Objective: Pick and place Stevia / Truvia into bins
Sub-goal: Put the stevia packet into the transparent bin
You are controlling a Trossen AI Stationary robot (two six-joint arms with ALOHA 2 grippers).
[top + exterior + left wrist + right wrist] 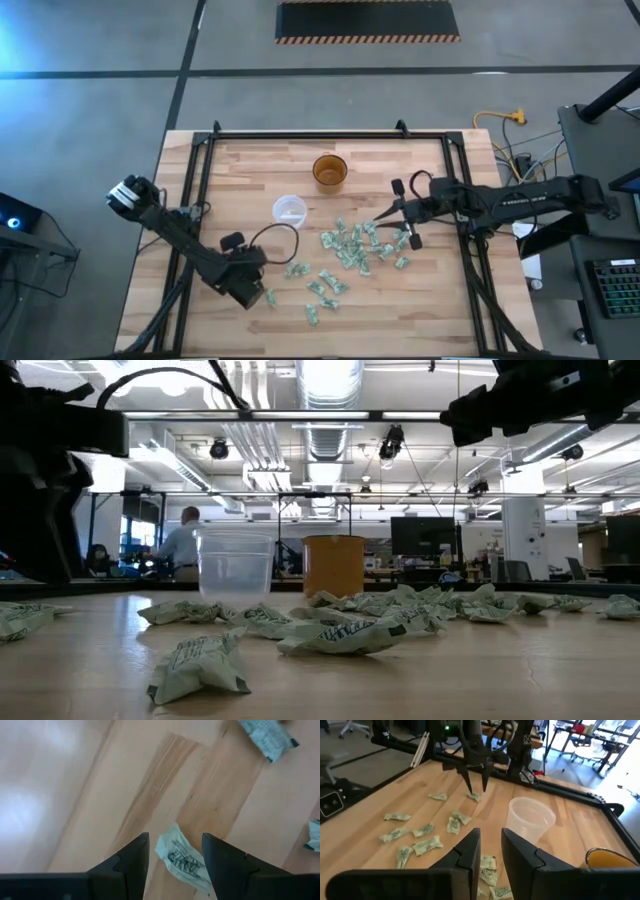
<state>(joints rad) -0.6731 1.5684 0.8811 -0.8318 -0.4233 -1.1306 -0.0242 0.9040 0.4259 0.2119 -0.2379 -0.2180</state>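
Many pale green and white sachets [350, 245] lie flat and scattered on the wooden table. The translucent whitish cup [289, 210] stands upright left of the pile, and the amber cup [329, 172] stands beyond it. My left gripper [175, 845] is open and points down near the table's near edge. Its fingers stand on either side of a single sachet [181, 856] that lies flat on the wood. It also shows in the right wrist view [476, 787]. My right gripper [490, 851] is open with a narrow gap, empty, above the pile's right part [385, 222].
Both cups show in the low view, the translucent cup [235, 565] and the amber cup [333, 565]. A black metal frame [200, 180] runs around the table's edges. Bare wood lies at the table's left [180, 260] and far right.
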